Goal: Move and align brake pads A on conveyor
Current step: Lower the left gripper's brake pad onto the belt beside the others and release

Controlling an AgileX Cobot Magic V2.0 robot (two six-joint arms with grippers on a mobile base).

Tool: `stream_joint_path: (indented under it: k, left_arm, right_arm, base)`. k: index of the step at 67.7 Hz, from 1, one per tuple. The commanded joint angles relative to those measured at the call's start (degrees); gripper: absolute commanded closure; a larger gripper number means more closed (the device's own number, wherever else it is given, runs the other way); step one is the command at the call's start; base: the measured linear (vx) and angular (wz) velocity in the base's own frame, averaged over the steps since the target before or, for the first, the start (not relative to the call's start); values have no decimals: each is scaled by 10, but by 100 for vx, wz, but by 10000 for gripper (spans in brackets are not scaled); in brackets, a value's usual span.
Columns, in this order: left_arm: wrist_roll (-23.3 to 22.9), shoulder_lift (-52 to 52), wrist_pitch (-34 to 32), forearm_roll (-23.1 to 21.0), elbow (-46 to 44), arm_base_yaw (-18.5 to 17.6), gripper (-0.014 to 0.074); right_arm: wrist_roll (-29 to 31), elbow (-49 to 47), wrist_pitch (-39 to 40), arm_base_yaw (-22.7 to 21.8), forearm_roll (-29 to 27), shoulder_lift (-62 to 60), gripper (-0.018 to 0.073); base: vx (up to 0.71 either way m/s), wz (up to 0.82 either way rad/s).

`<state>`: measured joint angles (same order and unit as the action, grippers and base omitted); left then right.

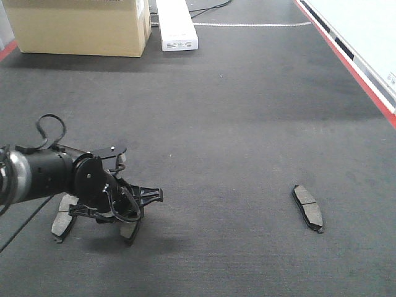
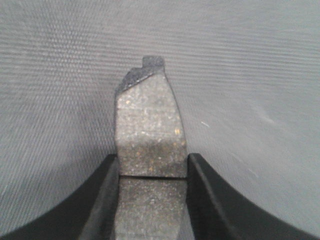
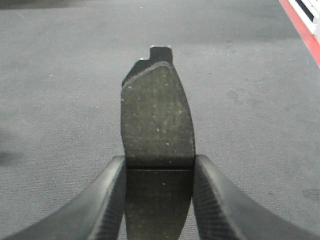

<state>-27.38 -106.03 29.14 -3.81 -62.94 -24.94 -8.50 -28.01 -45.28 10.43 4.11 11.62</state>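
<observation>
Your left gripper (image 2: 152,172) and right gripper (image 3: 159,167) each clamp a brake pad (image 2: 149,125). Lower them flat onto the belt (image 1: 235,124), parallel to the lying pad (image 1: 308,208).

Near ends of both gripped brake pads (image 2: 150,130) (image 3: 157,120) cut off at wrist-view bottom edges.

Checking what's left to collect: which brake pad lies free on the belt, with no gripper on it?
The lone brake pad at front-view right; the others sit by or in grippers.
</observation>
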Motion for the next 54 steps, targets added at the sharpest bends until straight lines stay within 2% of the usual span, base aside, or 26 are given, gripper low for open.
stream_joint_path:
  k: [1, 16, 23, 38, 54]
  left_arm:
    - [-5, 14, -34, -4, -19, -3, 395]
    - [15, 4, -36, -3, -19, -2, 169]
    - [15, 4, -27, -2, -19, -2, 104]
    - [15, 33, -10, 14, -19, -3, 93]
    - [14, 136, 5, 68, -19, -11, 93]
  right_arm:
    - [5, -16, 54, -3, 6, 6, 564]
    - [5, -16, 54, -3, 6, 6, 564]
    - [5, -16, 54, -3, 6, 6, 564]
    - [5, -16, 54, -3, 6, 6, 564]
    - [5, -16, 54, -3, 6, 6, 564]
  base:
    - [0, 0]
    - [0, 0]
    - [0, 0]
    - [0, 0]
    - [0, 0]
